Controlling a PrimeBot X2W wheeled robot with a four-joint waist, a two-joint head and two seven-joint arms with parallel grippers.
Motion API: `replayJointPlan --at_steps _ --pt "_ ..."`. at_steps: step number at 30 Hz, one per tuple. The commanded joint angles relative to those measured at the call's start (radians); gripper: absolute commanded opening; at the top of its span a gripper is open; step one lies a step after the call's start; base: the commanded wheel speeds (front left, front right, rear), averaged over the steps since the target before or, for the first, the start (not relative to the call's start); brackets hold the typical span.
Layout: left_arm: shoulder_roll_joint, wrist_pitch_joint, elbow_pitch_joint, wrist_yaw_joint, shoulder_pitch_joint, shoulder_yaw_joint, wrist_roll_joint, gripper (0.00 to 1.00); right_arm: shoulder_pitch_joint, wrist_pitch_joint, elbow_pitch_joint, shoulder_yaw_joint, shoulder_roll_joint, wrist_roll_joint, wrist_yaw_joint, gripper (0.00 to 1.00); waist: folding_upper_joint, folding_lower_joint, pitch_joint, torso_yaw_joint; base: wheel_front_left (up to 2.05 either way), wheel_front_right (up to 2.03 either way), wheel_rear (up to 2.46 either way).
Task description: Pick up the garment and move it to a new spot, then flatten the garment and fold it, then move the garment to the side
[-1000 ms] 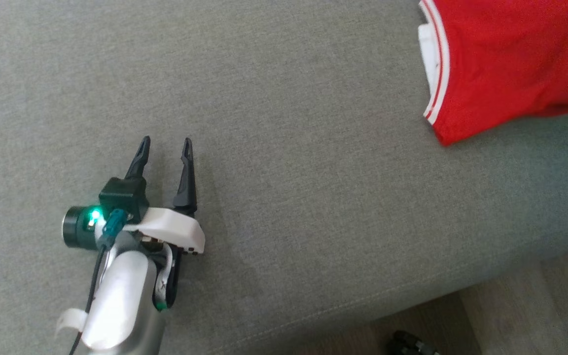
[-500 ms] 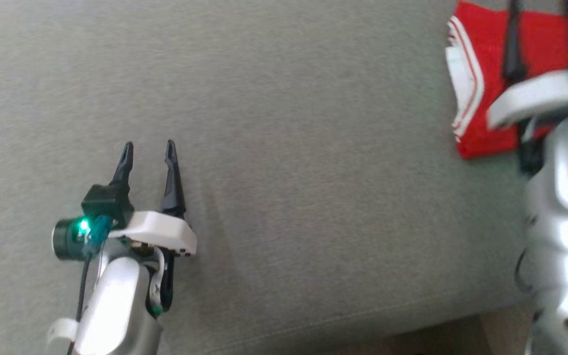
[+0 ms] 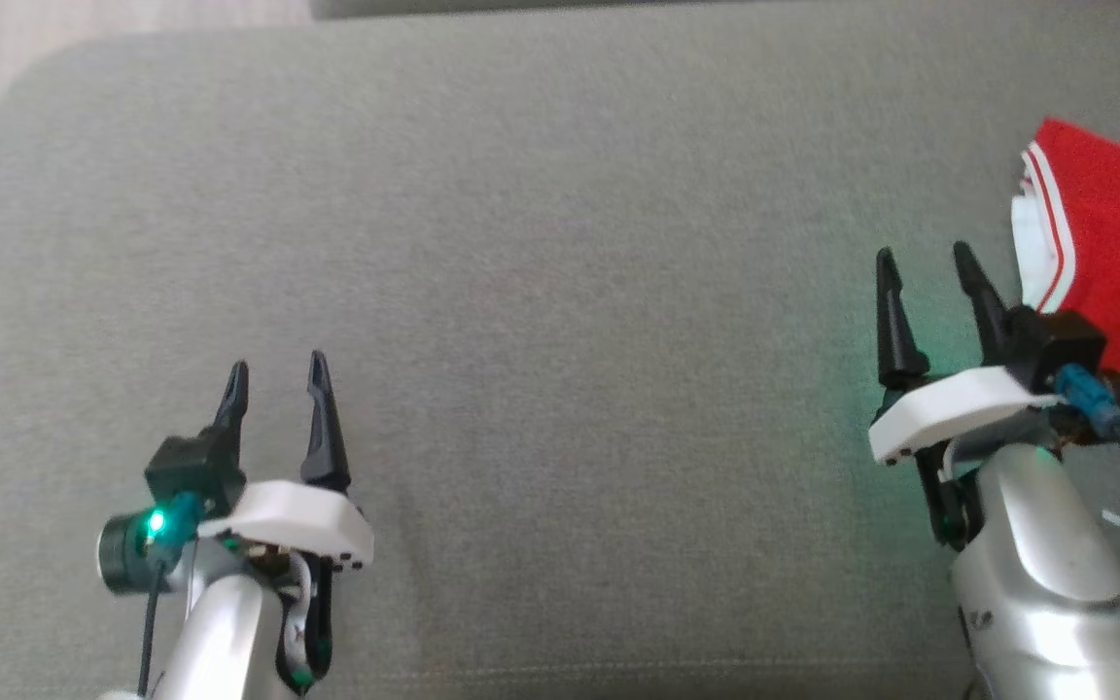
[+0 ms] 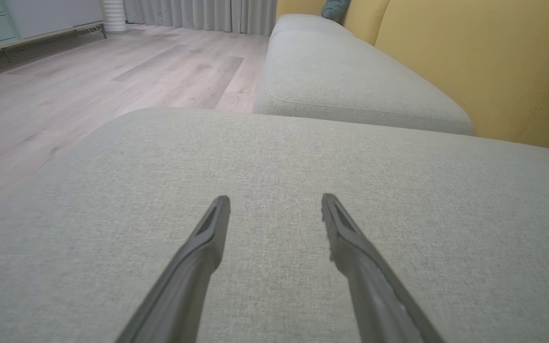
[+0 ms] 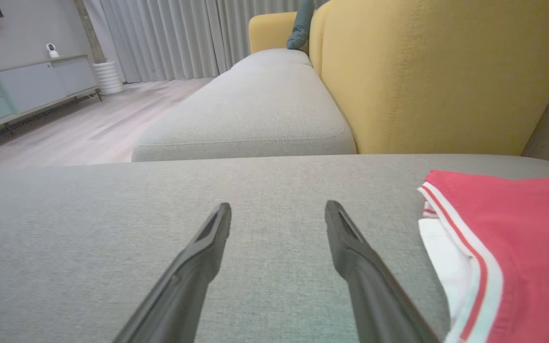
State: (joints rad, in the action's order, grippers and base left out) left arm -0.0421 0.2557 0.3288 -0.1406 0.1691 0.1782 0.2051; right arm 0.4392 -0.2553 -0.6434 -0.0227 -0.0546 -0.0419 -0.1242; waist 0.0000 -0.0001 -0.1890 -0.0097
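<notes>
Apparently finished: my left claw (image 3: pixel 277 363) and right claw (image 3: pixel 925 252) hung open, empty.
Red garment (image 3: pixel 1114 282) lay just beside the right, seemingly set aside.

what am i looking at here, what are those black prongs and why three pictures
This is a two-armed robot at a grey sofa cushion. One picture looks down from a camera on its head; the other two look along each arm's fingers from wrist cameras. The black prongs are its left gripper and right gripper, both open, holding nothing. A red garment with white trim lies on the cushion beside the right gripper, whose fingers are not on it. A yellow sofa back stands behind.
</notes>
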Motion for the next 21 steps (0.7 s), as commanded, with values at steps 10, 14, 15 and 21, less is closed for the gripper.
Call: replayJointPlan --at_steps 10,14,15,21 --pt "-0.008 0.006 -0.023 0.027 -0.035 -0.073 0.031 1.00 -0.047 -0.006 0.060 0.077 0.004 -0.078 -0.007 1.00 0.0000 0.0001 0.104 0.036 0.00 0.00 0.00" --pt "-0.008 0.006 -0.023 0.045 -0.042 -0.075 0.044 1.00 -0.050 -0.006 0.065 0.088 0.004 -0.087 -0.007 1.00 0.0000 0.0001 0.115 0.035 0.00 0.00 0.00" --pt "-0.008 0.006 -0.025 0.051 -0.043 -0.076 0.046 1.00 -0.051 -0.006 0.067 0.090 0.004 -0.089 -0.007 1.00 0.0000 0.0001 0.116 0.035 0.00 0.00 0.00" --pt "0.005 -0.006 0.063 0.052 -0.088 -0.033 0.061 0.00 -0.104 0.008 -0.020 0.057 0.008 -0.097 0.000 0.00 0.0000 0.0001 0.119 0.035 0.00 0.00 0.00"
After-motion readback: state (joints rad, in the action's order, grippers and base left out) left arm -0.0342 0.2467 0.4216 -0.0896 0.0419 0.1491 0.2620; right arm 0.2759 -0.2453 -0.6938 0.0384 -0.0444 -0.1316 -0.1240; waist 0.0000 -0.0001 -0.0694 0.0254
